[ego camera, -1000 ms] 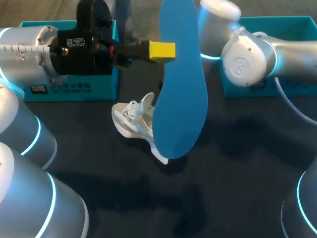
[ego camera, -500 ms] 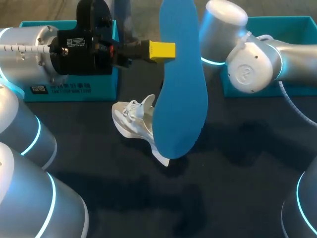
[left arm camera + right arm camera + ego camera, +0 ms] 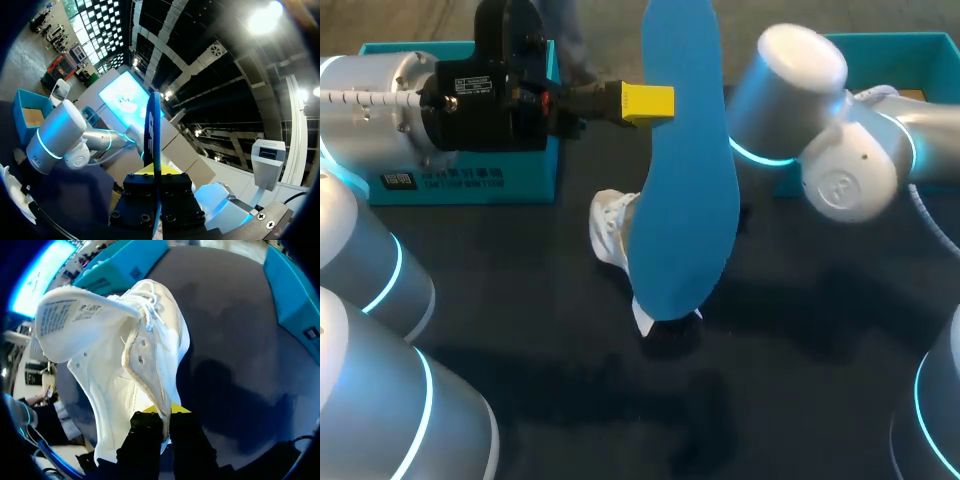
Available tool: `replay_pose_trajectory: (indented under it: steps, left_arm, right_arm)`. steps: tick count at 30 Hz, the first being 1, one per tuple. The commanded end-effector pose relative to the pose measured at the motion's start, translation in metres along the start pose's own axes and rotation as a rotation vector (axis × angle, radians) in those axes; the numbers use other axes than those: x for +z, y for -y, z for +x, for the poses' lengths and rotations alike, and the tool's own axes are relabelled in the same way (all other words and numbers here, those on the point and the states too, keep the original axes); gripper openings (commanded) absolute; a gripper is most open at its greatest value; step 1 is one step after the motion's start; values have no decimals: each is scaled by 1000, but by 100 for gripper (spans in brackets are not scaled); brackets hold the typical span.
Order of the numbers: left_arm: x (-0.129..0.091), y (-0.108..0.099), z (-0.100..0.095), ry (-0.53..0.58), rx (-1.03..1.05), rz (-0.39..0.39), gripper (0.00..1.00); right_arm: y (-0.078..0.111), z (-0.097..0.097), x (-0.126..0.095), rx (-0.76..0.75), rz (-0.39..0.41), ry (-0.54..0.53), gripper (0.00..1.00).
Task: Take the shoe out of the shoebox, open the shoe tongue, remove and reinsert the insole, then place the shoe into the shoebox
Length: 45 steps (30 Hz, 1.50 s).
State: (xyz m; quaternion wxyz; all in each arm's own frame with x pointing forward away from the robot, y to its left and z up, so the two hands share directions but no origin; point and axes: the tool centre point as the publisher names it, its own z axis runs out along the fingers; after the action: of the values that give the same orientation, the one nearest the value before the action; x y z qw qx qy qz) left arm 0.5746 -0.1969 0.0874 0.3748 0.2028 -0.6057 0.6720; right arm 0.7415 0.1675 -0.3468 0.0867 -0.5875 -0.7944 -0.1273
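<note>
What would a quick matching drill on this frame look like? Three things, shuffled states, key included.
Things:
1. insole
2. shoe
3. right-hand box

States:
a. teal, open-topped, at the far right
b. white, its side edge clamped in the right gripper
c. blue, held on end in the left gripper

Pairs: 1-c, 2-b, 3-a

Fine print, none legible: on the teal box (image 3: 440,181) front, left wrist housing (image 3: 470,85), shoe tongue (image 3: 70,315) label.
</note>
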Motion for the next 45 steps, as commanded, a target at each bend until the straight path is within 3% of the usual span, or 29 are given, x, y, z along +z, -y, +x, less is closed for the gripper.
replay_pose_trajectory:
  steps: [1,7,27,43,44,45]
  left_arm:
    - [3,-4,2,4,0,10,0]
    - [3,-4,2,4,0,10,0]
    - [3,-4,2,4,0,10,0]
    - [3,-4,2,4,0,10,0]
    - [3,-4,2,4,0,10,0]
    - [3,-4,2,4,0,10,0]
  right_arm:
    - [11,0,-3,91,-119,33,0]
    - [8,-3,3,147,-156,25,0]
    - [26,2,38,226,-130,-22,0]
    - [30,1,49,294,-122,-19,0]
    - [30,2,50,295,-120,-22,8]
    - [30,2,50,295,-119,-24,32]
